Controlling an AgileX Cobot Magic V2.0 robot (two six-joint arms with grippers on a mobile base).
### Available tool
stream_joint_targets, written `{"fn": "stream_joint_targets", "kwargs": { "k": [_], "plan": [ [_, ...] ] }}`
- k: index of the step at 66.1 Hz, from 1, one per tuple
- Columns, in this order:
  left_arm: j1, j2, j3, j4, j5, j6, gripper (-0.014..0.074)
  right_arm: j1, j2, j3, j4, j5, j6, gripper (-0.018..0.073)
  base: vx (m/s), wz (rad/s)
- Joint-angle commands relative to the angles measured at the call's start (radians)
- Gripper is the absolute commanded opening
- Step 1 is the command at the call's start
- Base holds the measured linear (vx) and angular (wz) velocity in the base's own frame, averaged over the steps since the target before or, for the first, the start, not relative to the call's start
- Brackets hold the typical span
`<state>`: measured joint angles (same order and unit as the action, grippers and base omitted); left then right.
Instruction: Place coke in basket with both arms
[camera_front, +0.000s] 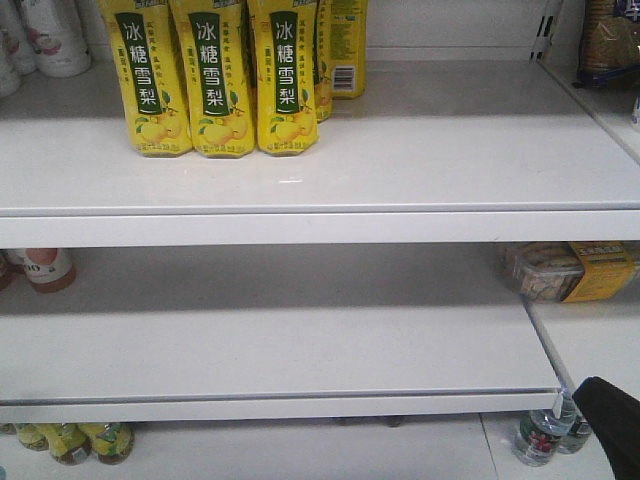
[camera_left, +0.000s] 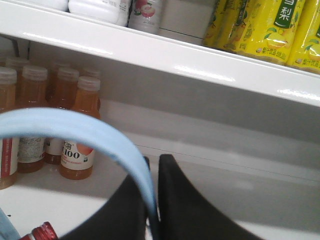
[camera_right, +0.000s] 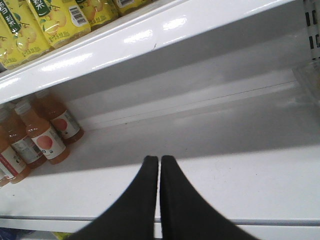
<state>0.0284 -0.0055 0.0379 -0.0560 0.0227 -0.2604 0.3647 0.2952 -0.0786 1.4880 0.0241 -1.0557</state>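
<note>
In the left wrist view the left gripper (camera_left: 152, 200) has its black fingers (camera_left: 190, 210) clamped on the light blue swing handle (camera_left: 75, 127) of the basket, the handle arcing up and over to the left from between them. At the bottom left corner of that view the red cap of the coke (camera_left: 44, 232) pokes up beneath the arc of the handle, apparently inside the basket, though the basket body itself lies out of frame. Behind it, orange-drink bottles (camera_left: 77, 125) stand in rows on the white middle shelf (camera_left: 210, 150), and yellow pear-drink bottles (camera_left: 265, 25) line the upper shelf (camera_left: 150, 50) above. The right wrist view shows the right gripper (camera_right: 159, 200) with its fingers (camera_right: 142, 200) pressed together, holding nothing, hovering just in front of the middle shelf's front edge, with more orange-drink bottles (camera_right: 47, 140) at the left. From the front-facing view the yellow pear-drink bottles (camera_front: 220, 75) stand left of centre on the upper shelf (camera_front: 320, 160), a packaged snack box (camera_front: 570, 270) sits at the right of the level below, and a black piece of one arm (camera_front: 610, 420) shows at the lower right corner.
</note>
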Motion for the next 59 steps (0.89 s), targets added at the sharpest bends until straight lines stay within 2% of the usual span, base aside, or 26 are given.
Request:
{"fn": "stream_joint_targets", "kwargs": {
  "k": [1, 59],
  "plan": [
    [0.0, -0.022, 0.002, 0.035, -0.147, 0.041, -0.0006, 0.001, 0.008, -0.029, -0.002, -0.006, -0.012, -0.0002, 0.0, 0.0],
    [0.0, -0.021, -0.005, 0.035, -0.146, 0.041, -0.0006, 0.001, 0.008, -0.029, -0.002, -0.006, -0.012, -0.0002, 0.0, 0.0]
  ]
}}
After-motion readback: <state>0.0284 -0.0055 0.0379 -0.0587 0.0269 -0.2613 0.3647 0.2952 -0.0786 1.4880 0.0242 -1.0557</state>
